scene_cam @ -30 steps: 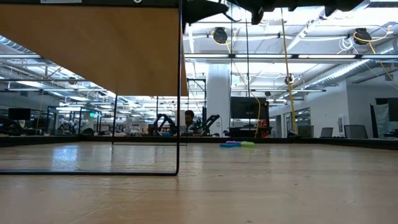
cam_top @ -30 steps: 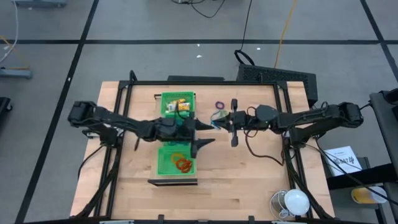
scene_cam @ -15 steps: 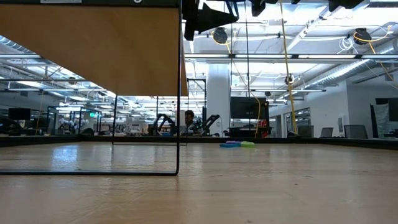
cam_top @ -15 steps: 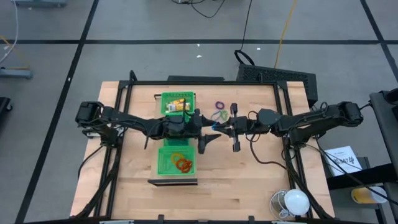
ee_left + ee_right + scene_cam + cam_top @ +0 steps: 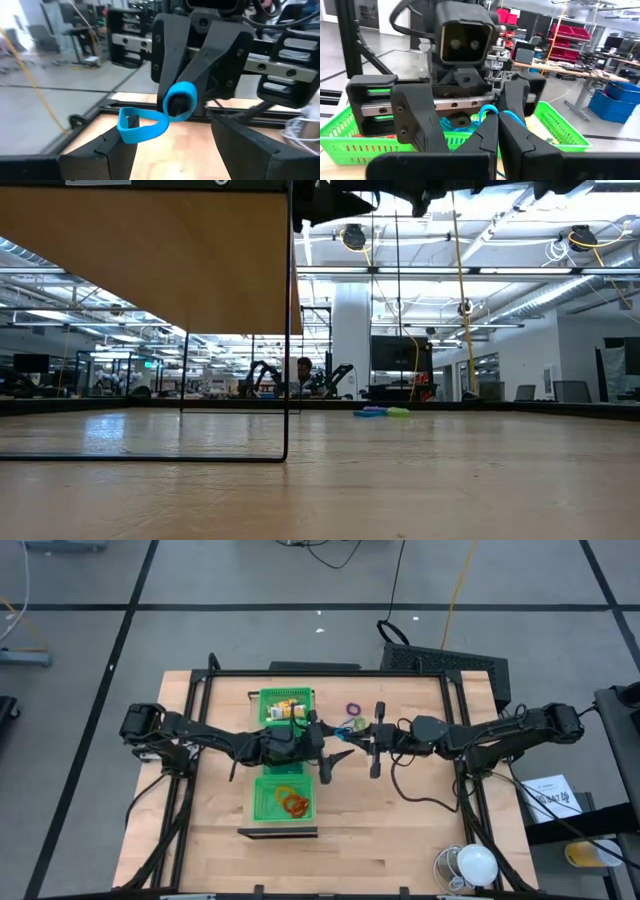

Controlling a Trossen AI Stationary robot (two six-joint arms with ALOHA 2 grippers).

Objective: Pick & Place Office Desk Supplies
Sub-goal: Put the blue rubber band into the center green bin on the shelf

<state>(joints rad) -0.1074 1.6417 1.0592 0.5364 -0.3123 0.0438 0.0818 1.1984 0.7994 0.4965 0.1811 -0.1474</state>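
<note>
Writing is showing on the paper sheet. At mid-frame, right gripper (image 5: pixel 176 102) fingers are pinching a smooth blue loop (image 5: pixel 142 127), seemingly rubbery; left gripper (image 5: pixel 465 125) fingers are part open.

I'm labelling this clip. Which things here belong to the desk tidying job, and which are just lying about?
Job:
- blue loop, pinched in the right end effector
- loose loops on the table
- orange-red loops and yellow pieces in the green tray
- left end effector, open

Lying about:
- white bulb-like object
- paper sheet

green tray (image 5: pixel 268 799) on table (image 5: pixel 400 830) | white lamp (image 5: pixel 476 864) at table corner | paper (image 5: pixel 553 797) beside table
</note>
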